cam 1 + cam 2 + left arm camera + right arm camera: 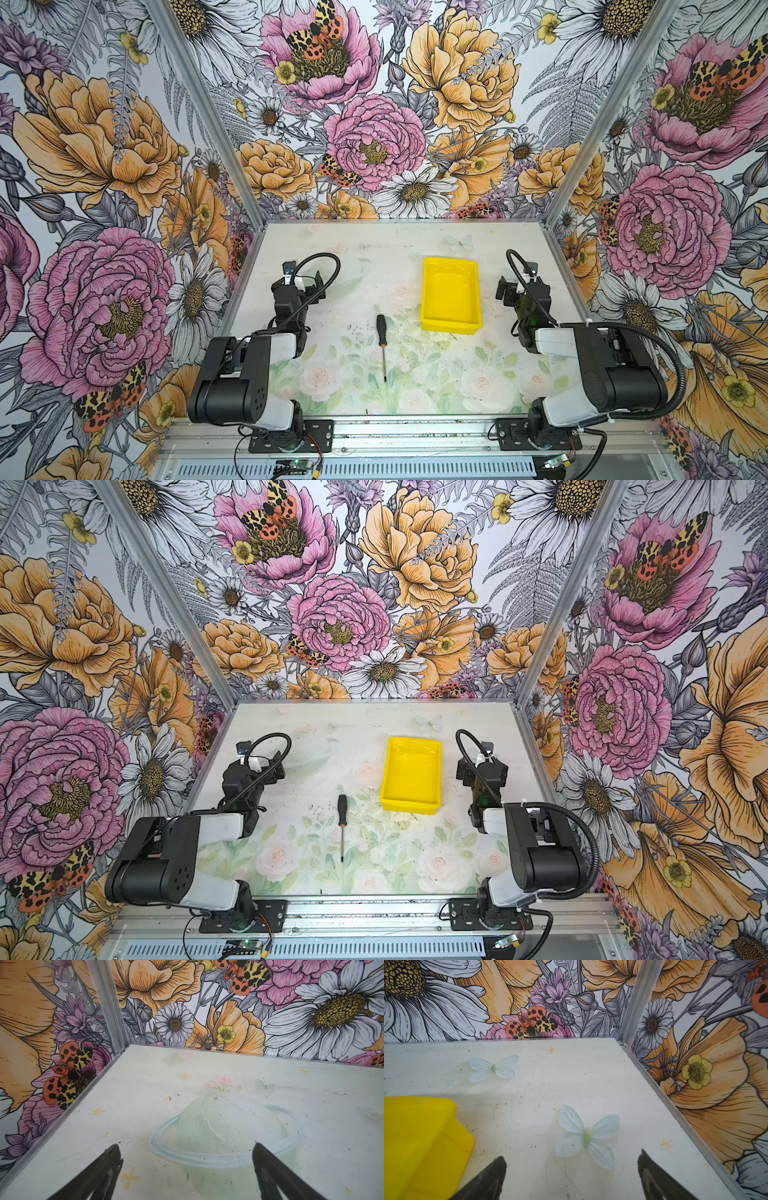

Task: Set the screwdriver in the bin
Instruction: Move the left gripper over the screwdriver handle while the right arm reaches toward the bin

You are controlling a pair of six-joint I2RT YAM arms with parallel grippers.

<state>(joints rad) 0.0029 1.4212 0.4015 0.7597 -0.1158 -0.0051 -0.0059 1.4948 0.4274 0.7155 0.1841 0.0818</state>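
My left claw point(186, 1147) and right claw point(572, 1156) hang spread, empty. If I pinch the screwdriver point(381, 332) by its thin shaft, it may roll across the counter point(415, 245), missing the bin point(451, 328).

left tool point(186, 1146): jaws spread wide, gripping nothing | right tool point(572, 1155): jaws spread wide, gripping nothing

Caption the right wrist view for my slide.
Open right gripper hovering above the table, empty, beside the yellow bin.
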